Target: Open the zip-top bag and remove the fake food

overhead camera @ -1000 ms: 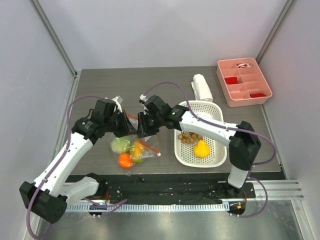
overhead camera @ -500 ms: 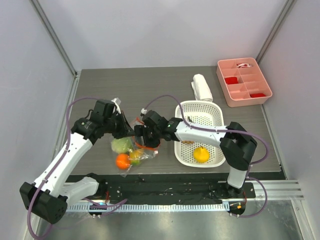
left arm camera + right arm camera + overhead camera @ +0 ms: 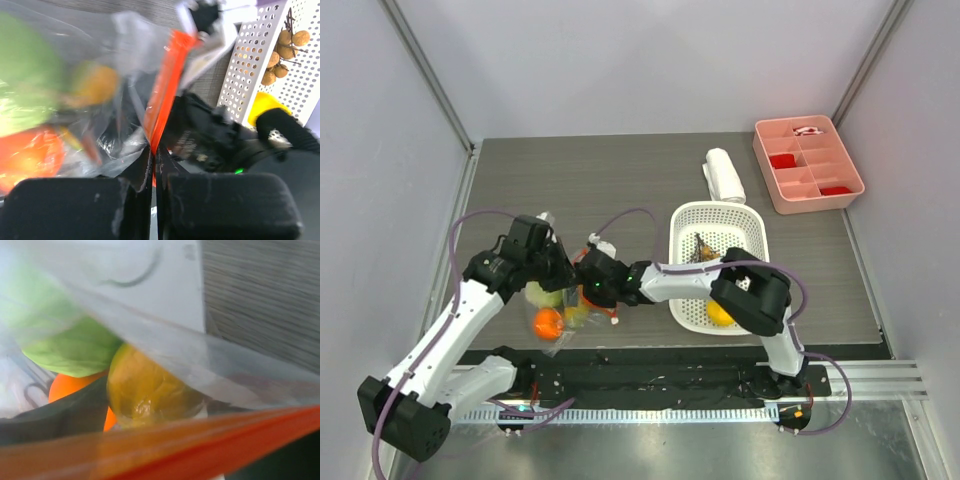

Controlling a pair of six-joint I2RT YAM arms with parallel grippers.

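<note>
The zip-top bag (image 3: 558, 312) lies left of the basket, a clear pouch with an orange-red zip strip (image 3: 164, 92). My left gripper (image 3: 152, 161) is shut on that strip, at the bag's mouth (image 3: 558, 274). The right gripper (image 3: 584, 292) is pushed into the mouth from the right, open, with a yellow-orange fruit (image 3: 147, 390) between its fingers. A dark finger (image 3: 47, 417) sits at that fruit's left. Also inside the bag are a green fruit (image 3: 70, 347) and an orange (image 3: 547, 322). The lemon (image 3: 719, 314) and brown grapes (image 3: 282, 50) lie in the basket.
The white perforated basket (image 3: 752, 236) stands just right of the right gripper. A rolled white cloth (image 3: 724, 174) lies behind it. A pink compartment tray (image 3: 807, 163) is at the back right. Grey walls close in both sides.
The right gripper has moved left and toward the near edge, into the bag's mouth, and its jaws have spread. The left gripper and bag have shifted slightly nearer.
</note>
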